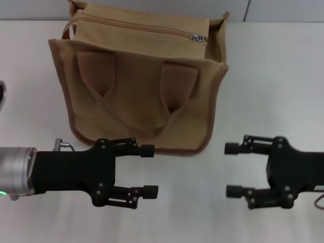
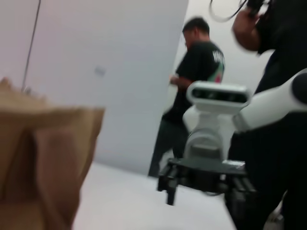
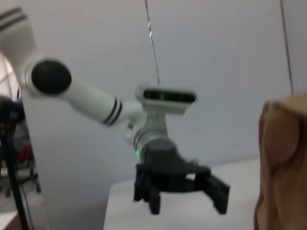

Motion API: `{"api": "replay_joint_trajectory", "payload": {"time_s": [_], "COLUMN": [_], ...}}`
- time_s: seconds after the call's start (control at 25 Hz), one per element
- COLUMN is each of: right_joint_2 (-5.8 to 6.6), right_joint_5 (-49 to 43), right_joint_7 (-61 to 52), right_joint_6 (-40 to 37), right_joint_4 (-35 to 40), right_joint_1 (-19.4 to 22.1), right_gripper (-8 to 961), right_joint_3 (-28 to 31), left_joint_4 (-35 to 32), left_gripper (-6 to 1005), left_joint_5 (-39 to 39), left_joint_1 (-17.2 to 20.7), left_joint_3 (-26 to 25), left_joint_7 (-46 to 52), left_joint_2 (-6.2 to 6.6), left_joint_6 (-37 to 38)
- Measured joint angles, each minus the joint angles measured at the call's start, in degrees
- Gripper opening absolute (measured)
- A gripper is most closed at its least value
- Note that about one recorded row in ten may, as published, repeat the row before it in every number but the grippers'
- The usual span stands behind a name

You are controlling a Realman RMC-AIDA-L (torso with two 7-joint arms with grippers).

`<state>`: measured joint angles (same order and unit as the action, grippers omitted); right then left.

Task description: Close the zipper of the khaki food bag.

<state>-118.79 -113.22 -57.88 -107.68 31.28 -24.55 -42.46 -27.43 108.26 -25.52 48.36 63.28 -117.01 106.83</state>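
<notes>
L gripper (image 1: 150, 170) fingers wide | R gripper (image 1: 232, 169) same (apart) | khaki food bag (image 1: 139, 96) beyond

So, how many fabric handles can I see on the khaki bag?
2. One handle hangs down the near face of the khaki food bag. The second handle shows only partly at the far top edge on the robot's left, mostly hidden behind the bag.
</notes>
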Motion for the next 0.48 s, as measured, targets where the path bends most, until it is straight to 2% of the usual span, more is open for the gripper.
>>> {"api": "replay_joint_trajectory", "payload": {"time_s": [0.08,0.36,0.4,0.48], "right_joint_2": [-0.12,-0.12,-0.12,-0.12], "right_joint_5": [-1.86,-2.87,-2.88,-2.9], "right_joint_7": [0.05,0.7,0.98,1.0], "right_joint_6": [1.02,2.71,2.78,2.8], "right_joint_4": [-0.03,-0.12,-0.26,-0.52], "right_joint_1": [-0.36,-0.6,-0.6,-0.59], "right_gripper": [774,774,774,774], "right_joint_3": [0.0,-0.16,-0.17,-0.17], "left_joint_4": [0.26,0.47,0.55,0.56], "left_gripper": [832,832,832,832], "left_joint_5": [1.11,1.74,2.07,2.12], "left_joint_1": [-0.37,-0.74,-1.05,-1.05], "left_joint_3": [0.07,0.1,0.14,0.15], "left_joint_7": [-0.36,-0.75,-0.83,-0.83], "left_joint_2": [-0.06,0.05,0.46,0.51], "left_joint_6": [-2.2,-2.73,-3.3,-3.3]}}
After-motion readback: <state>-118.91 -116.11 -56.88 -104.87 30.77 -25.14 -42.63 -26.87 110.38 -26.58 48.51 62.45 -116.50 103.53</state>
